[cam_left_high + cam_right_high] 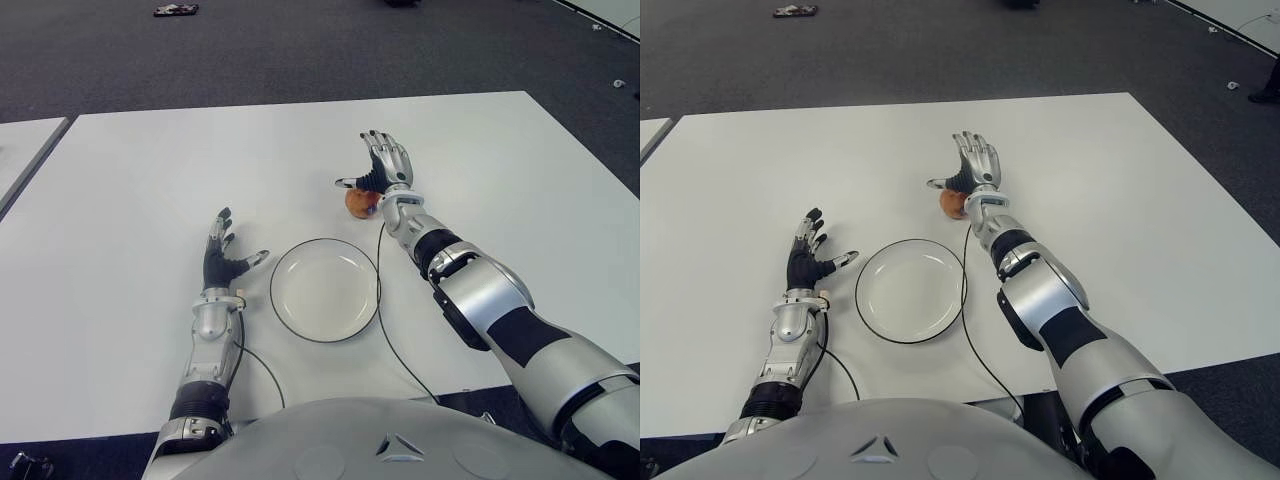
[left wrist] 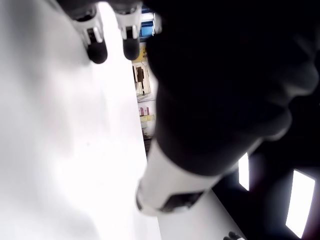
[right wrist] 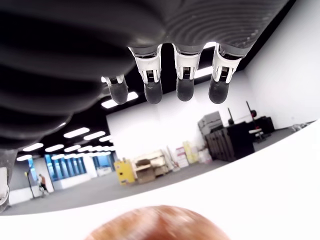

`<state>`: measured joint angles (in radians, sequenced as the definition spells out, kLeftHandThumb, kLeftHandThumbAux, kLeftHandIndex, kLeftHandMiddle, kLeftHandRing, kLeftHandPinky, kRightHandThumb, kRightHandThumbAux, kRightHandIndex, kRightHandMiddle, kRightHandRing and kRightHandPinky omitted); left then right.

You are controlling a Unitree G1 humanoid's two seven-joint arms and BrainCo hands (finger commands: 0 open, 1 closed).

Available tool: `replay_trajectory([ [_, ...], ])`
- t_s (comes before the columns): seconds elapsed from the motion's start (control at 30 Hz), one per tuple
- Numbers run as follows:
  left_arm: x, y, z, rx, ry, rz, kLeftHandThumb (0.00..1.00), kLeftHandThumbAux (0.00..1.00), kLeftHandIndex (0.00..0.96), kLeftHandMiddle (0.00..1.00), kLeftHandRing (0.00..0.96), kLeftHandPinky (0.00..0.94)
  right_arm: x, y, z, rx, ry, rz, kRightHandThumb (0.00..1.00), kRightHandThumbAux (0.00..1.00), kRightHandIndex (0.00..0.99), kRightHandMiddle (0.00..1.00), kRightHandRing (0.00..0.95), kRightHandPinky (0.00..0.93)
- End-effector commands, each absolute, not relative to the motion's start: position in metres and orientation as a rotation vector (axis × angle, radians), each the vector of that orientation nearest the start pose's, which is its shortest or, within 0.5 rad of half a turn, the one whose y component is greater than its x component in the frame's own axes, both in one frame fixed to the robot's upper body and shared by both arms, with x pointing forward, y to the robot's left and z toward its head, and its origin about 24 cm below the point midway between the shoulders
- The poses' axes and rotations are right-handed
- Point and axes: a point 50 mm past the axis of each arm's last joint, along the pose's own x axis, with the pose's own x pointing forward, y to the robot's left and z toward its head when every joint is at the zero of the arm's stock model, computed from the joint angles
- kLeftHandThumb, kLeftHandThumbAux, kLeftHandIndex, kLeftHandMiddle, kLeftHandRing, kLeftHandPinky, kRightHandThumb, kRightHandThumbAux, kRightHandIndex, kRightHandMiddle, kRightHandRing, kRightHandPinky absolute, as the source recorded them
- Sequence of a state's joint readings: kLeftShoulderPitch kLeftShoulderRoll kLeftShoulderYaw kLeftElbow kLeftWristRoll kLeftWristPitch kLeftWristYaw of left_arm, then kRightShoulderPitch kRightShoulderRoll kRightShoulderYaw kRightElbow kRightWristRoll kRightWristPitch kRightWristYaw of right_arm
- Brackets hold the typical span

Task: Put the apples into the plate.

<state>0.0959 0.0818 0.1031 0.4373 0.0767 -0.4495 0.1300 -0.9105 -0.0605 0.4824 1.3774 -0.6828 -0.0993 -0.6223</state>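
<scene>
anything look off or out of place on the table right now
Nothing stands out. One apple sits whole on the white table, beyond the empty, level plate, under the right hand, whose fingers are open. The left hand shows open left of the plate.

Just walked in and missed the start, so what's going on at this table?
The robot is working on getting an apple onto the white plate. Its right hand is over the apple, fingers spread open, not gripping it; the apple sits on the white table just beyond the plate's far right edge. The plate holds nothing. The left hand is idle, open, left of the plate.
</scene>
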Motion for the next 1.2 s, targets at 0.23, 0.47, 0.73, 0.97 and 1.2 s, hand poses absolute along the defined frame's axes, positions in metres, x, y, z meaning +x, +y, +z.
replay_trajectory([
  [0.23,0.198,0.208,-0.045,0.166,0.144,0.216,0.000,0.479,0.000,0.000,0.000,0.000,0.361,-0.109,0.026,-1.298,-0.070,0.030,0.000,0.479,0.000,0.033,0.003,0.000],
  [0.47,0.199,0.208,-0.044,0.170,0.133,0.211,0.000,0.477,0.000,0.000,0.000,0.000,0.357,-0.111,0.019,-1.306,-0.042,0.048,0.000,0.502,0.000,0.029,0.000,0.000],
  [0.73,0.199,0.208,-0.044,0.174,0.133,0.210,0.000,0.469,0.000,0.000,0.000,0.000,0.352,-0.103,0.011,-1.305,-0.026,0.094,0.000,0.520,0.000,0.025,0.000,0.000],
  [0.97,0.199,0.207,-0.044,0.172,0.128,0.212,0.000,0.468,0.000,0.000,0.000,0.000,0.349,-0.097,0.007,-1.305,-0.025,0.128,0.000,0.505,0.000,0.020,0.000,0.000],
  [1.2,0.200,0.206,-0.045,0.166,0.133,0.217,0.000,0.472,0.000,0.000,0.000,0.000,0.344,-0.089,0.001,-1.327,-0.036,0.186,0.000,0.505,0.000,0.020,0.000,0.000],
])
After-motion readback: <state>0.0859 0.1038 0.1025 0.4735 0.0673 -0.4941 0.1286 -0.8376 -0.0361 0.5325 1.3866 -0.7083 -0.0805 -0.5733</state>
